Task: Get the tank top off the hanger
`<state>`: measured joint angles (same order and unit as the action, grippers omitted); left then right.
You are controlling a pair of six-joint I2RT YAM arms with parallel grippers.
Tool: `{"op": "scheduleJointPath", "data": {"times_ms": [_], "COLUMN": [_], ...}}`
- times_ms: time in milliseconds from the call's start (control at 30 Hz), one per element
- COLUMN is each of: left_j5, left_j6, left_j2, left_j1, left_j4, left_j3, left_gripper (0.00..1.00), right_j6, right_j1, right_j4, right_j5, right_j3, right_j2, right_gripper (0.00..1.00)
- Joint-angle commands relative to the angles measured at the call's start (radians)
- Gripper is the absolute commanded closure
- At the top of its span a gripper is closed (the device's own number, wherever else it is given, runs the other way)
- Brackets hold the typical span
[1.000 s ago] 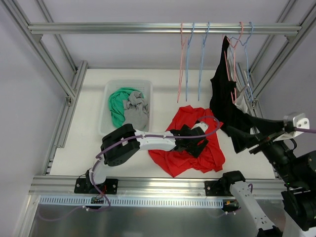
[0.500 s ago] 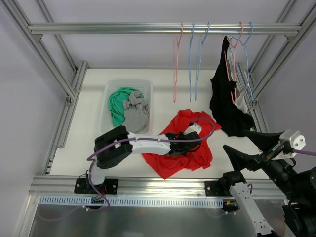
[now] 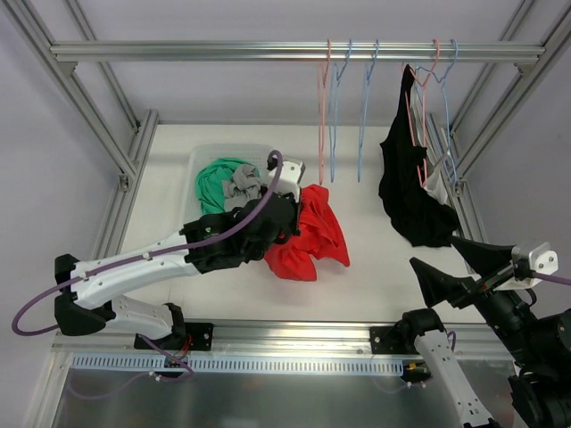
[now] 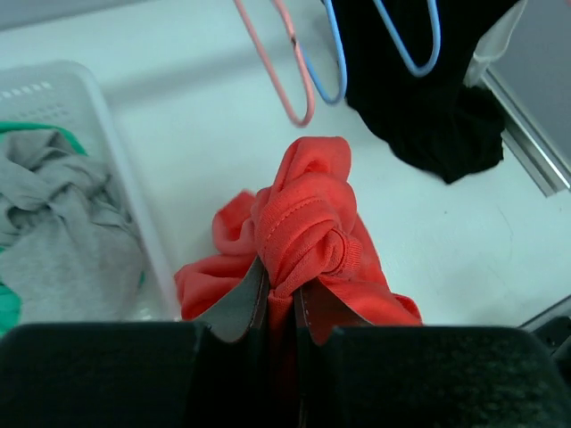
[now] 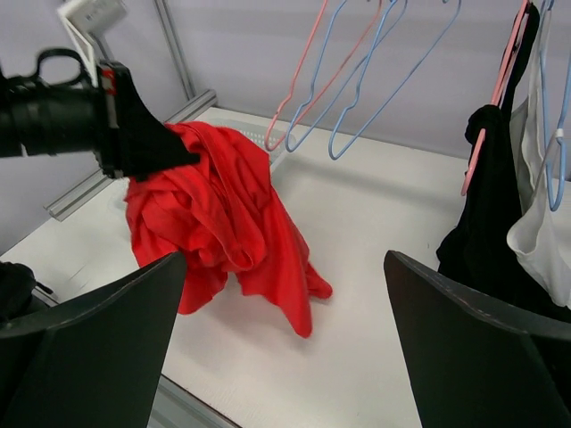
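One red tank top (image 3: 308,236) was held bunched between the closed fingers of the left gripper (image 4: 278,299) — raised just beside the plastic bin (image 3: 198,162), its lower end reaching down toward the white table (image 3: 375,290). Green and grey cloth (image 3: 234,192) was seen inside the bin. Three wire hangers (image 3: 332,107) — one pink, two blue — were hung from the rail (image 3: 223,51) behind it. A black garment (image 3: 412,192) was draped on hangers at the right. The right gripper (image 5: 284,303) was spread wide, well apart from the red fabric.
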<state>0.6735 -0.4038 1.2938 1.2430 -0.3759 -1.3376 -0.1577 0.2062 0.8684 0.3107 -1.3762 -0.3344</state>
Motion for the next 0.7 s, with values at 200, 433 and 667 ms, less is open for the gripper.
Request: {"op": "scheduleJointPath", "data": {"times_ms": [200, 433, 667], "left_j5": [0.287, 0.235, 0.060], "left_j6": [0.189, 0.237, 0.275], "left_j2": [-0.062, -0.120, -0.122], "left_j1": [-0.011, -0.170, -0.373], "left_j4": [-0.109, -0.112, -0.113], "left_j3": [-0.227, -0.284, -0.388], "left_gripper": [1.00, 1.00, 1.00], "right_j6": [0.023, 0.023, 0.032], "right_j1": [-0.002, -0.002, -0.001], "right_j4": [-0.046, -0.048, -0.051], "right_j5": [-0.021, -0.019, -0.009], "right_j3": [-0.021, -0.038, -0.037], "right_j2": [0.008, 0.006, -0.003], "right_gripper": [0.01, 0.01, 0.01]}}
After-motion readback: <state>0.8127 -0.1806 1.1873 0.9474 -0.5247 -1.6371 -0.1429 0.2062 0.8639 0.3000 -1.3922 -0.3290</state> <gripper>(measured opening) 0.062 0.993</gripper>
